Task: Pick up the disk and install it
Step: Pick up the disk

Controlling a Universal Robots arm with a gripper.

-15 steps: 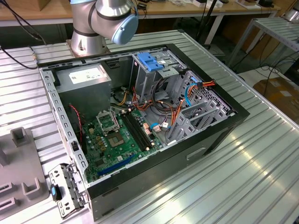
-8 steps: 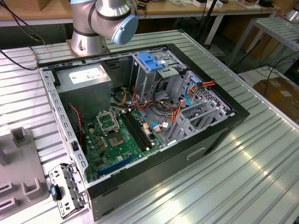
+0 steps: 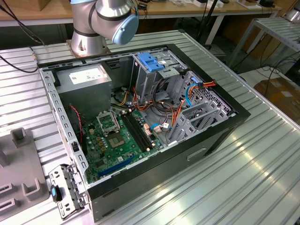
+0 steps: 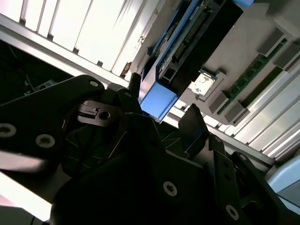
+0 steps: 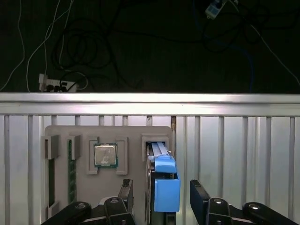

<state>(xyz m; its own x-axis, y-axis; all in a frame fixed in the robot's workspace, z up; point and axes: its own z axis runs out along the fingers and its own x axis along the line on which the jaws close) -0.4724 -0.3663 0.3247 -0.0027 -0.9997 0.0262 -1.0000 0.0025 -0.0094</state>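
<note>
Arm point(image 3: 101, 18): the joint housings were fat cylinders of brushed silver-grey metal, smoothly rounded at the shoulders. One joint end carried a round pale-blue cap point(image 3: 125, 26). Base point(image 3: 86, 44): round, silver-grey, flared slightly at the foot. Gripper point(image 5: 162, 192): matt black throughout, built of flat angular links. Screws point(image 4: 45, 139): round silvery heads with recessed sockets, seated at the link pivots, recorded in both wrist views. Fingers point(image 5: 200, 199): black, blocky, with squared tips

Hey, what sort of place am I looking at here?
Probably a robotics lab or workshop: an open computer case lies on a ribbed metal table beside a robot arm, with wooden workbenches behind.
</note>
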